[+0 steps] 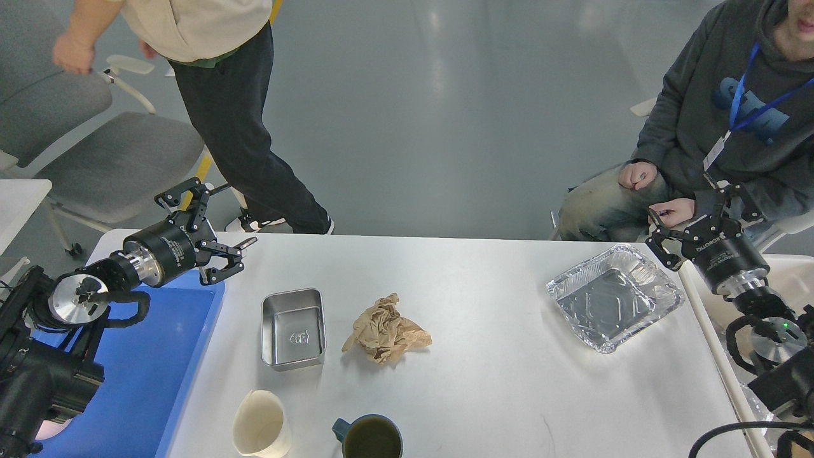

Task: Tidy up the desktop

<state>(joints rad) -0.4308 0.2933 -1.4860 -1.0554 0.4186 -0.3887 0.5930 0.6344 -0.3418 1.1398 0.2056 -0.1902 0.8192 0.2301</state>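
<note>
Desktop (483,356) below left gripper (213,219), fingers apparently spread.

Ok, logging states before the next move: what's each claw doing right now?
Left claw: open, holding nothing.
Right claw: open, holding nothing.

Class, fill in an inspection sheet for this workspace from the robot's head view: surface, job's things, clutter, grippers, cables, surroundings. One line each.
Surface: white desktop, faint scuffs, no spills seen.
Job's things: the desktop itself, not yet tidied.
Clutter: steel tin, crumpled brown paper, foil tray, paper cup standing upright, dark mug at near edge.
Grippers: left gripper open, empty, above the far left corner; right gripper open, empty, beyond the foil tray.
Cables: black cable at lower right.
Surroundings: blue tray at left; one person standing, one seated; grey chair.
</note>
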